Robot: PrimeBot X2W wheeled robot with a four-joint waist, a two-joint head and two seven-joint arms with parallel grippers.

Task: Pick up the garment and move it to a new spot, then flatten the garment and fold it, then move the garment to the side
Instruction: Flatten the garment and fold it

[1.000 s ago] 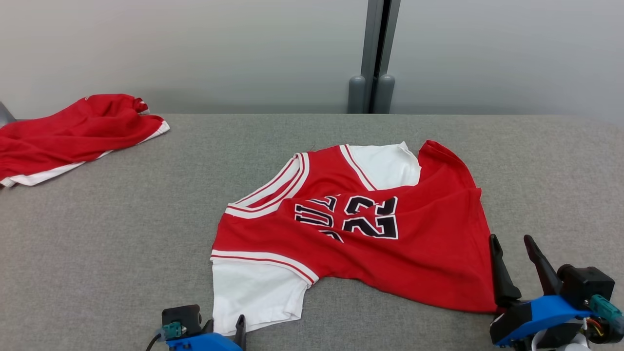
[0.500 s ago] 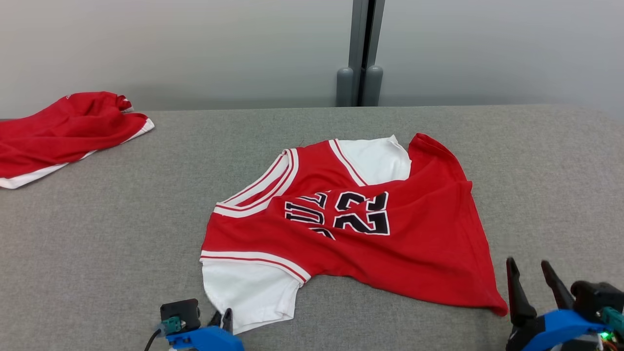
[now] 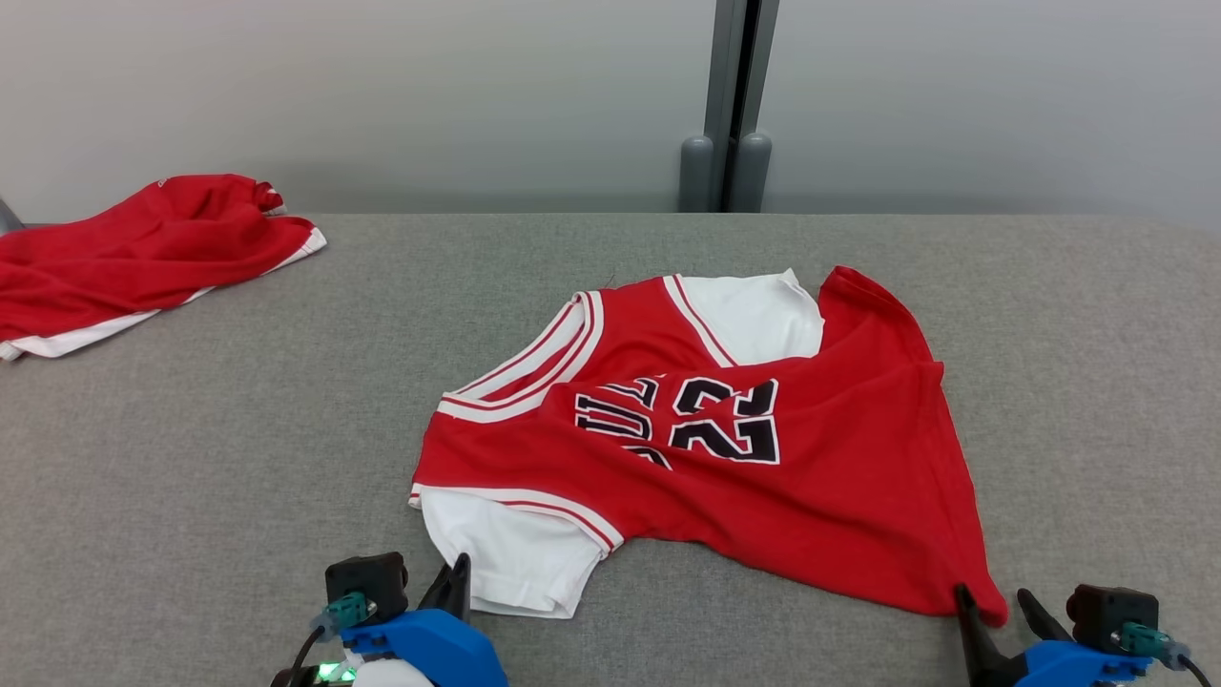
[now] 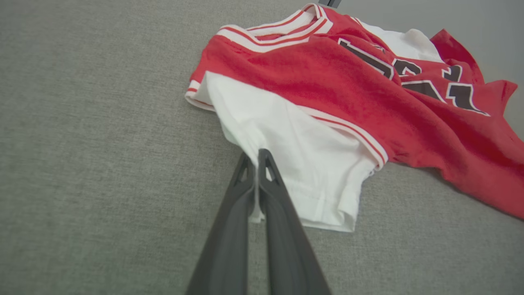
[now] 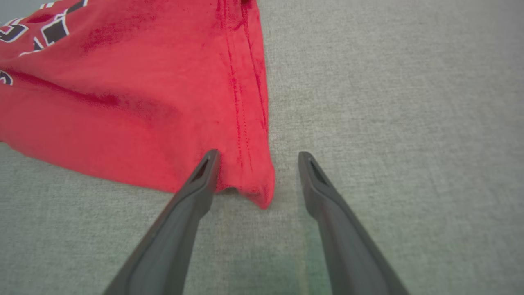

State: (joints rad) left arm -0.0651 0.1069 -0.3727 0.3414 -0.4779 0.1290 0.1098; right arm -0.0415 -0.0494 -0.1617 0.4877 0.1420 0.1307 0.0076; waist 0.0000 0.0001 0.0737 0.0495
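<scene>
garment [image 3: 706, 448] lying rumpled mid grey table [image 3: 238, 429], number showing. left gripper [image 4: 257, 157] pinching its white sleeve edge, fingers pressed together. right gripper [image 5: 258, 154] standing spread, straddling red hem corner. second red garment [image 3: 143, 248] lying far left.

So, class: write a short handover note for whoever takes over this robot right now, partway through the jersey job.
Left gripper: shut on the edge of the jersey's white sleeve.
Right gripper: open, straddling the red hem corner, not yet closed.
Jersey: crumpled in the middle of the table; another red garment lies at its far left.
Done: one grip taken.
To do: close the right gripper, flatten, fold, move aside.
</scene>
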